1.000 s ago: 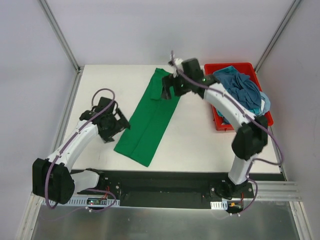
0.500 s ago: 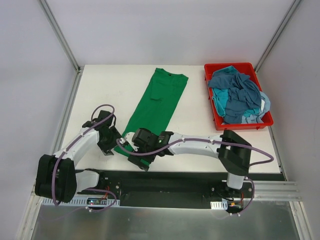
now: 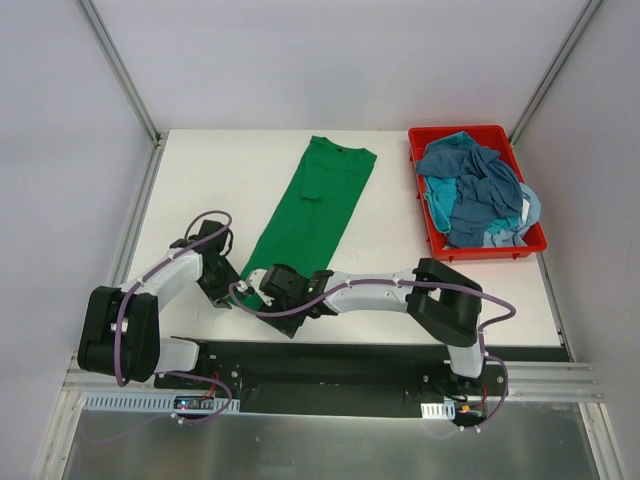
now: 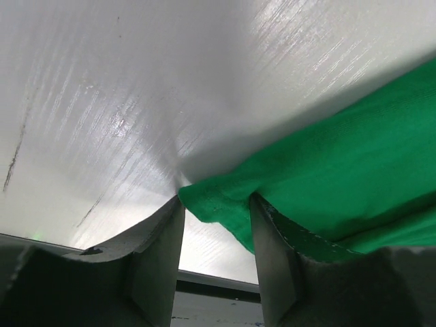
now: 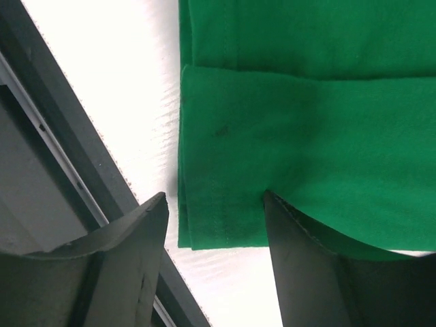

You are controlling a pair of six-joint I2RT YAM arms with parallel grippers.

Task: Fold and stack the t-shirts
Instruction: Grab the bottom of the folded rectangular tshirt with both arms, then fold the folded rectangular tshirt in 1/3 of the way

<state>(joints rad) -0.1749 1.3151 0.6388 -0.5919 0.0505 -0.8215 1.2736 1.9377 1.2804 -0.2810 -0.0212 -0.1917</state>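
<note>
A green t-shirt (image 3: 310,205), folded into a long strip, lies slantwise on the white table (image 3: 200,180), collar end far and hem near. My left gripper (image 3: 222,290) is at the hem's near-left corner. In the left wrist view that green corner (image 4: 225,197) sits between the fingertips of the left gripper (image 4: 216,201), whose jaws are partly closed with a gap showing. My right gripper (image 3: 268,290) is at the near hem. The layered hem corner (image 5: 218,204) lies between the jaws of the right gripper (image 5: 214,197), which stand apart.
A red bin (image 3: 418,190) at the back right holds a heap of blue and teal t-shirts (image 3: 480,190). The table's near edge and a black rail (image 3: 330,365) run just on the near side of both grippers. Metal frame posts (image 3: 120,70) rise at the back corners.
My right arm swung from the shirt's far collar end down to the near hem. The left gripper slid toward the hem's left corner. Both pairs of jaws have narrowed.
</note>
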